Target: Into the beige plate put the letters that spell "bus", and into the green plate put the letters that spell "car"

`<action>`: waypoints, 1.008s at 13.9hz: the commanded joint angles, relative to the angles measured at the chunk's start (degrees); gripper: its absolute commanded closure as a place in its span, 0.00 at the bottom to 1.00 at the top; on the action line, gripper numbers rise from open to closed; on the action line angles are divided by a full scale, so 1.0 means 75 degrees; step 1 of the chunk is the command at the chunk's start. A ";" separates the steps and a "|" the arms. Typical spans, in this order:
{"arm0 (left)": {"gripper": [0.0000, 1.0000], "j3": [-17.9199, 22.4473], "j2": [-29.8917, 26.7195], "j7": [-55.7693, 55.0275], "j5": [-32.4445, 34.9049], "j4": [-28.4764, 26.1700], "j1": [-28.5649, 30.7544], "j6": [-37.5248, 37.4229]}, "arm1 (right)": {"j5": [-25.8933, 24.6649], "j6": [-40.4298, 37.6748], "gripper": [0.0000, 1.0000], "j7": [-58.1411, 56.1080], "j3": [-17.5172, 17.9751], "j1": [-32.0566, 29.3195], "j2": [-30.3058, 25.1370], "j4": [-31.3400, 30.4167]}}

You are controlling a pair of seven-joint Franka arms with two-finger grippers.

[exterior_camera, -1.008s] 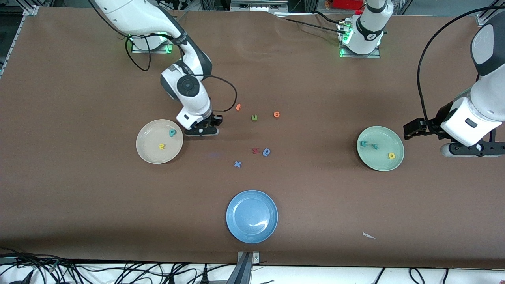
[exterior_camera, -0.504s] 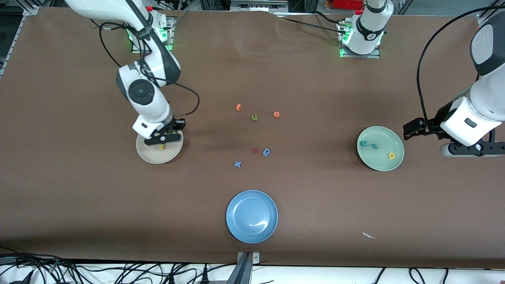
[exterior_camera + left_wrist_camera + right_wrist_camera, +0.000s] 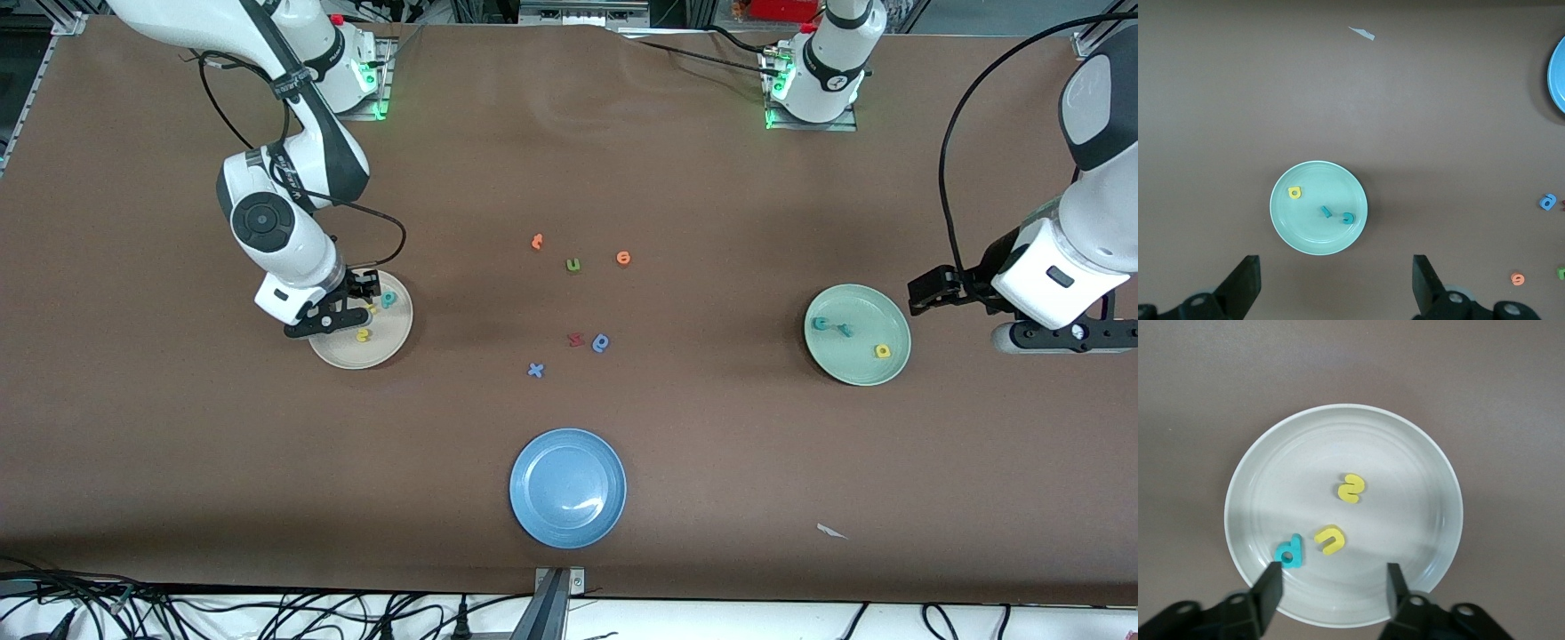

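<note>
The beige plate [image 3: 345, 352] [image 3: 1405, 453] holds a teal b [image 3: 388, 300] [image 3: 1289, 552], a yellow u [image 3: 1330, 540] and a yellow s [image 3: 363, 335] [image 3: 1351, 488]. My right gripper [image 3: 342, 309] [image 3: 1333, 583] hangs open just above this plate, with nothing between its fingers. The green plate [image 3: 853, 363] [image 3: 1311, 233] holds a teal c [image 3: 820, 324] [image 3: 1348, 218], a thin teal r [image 3: 845, 330] [image 3: 1327, 212] and a yellow a [image 3: 882, 350] [image 3: 1295, 193]. My left gripper [image 3: 925, 293] [image 3: 1335, 283] waits open and empty above the table beside the green plate.
Loose letters lie mid-table: two orange ones [image 3: 537, 241] [image 3: 623, 258], a green u [image 3: 573, 264], a red one [image 3: 575, 339], a blue round one [image 3: 601, 342] and a blue x [image 3: 535, 370]. A blue plate [image 3: 568, 487] sits nearest the front camera. A paper scrap [image 3: 831, 531] lies near the table's edge.
My right arm swung from mid-table to over the beige plate and its gripper opened; a yellow u now lies in the plate. The left arm has not moved.
</note>
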 commanded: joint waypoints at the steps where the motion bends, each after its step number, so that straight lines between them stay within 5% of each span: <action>1: 0.00 0.0075 -0.0042 0.0135 -0.0132 0.0077 -0.0061 -0.0033 | -0.0006 -0.0234 0.00 -0.0084 0.0115 -0.0186 -0.0339 -0.0128; 7: 0.00 0.0075 -0.0054 0.0135 -0.0144 0.0077 -0.0072 -0.0033 | 0.0346 -0.0445 0.00 -0.0073 0.0080 -0.0256 -0.0948 0.0222; 14: 0.00 0.0075 -0.0042 0.0135 -0.0132 0.0077 -0.0072 -0.0033 | 0.1212 -0.3454 0.00 -0.0201 -0.0551 -0.0256 -0.1523 0.2435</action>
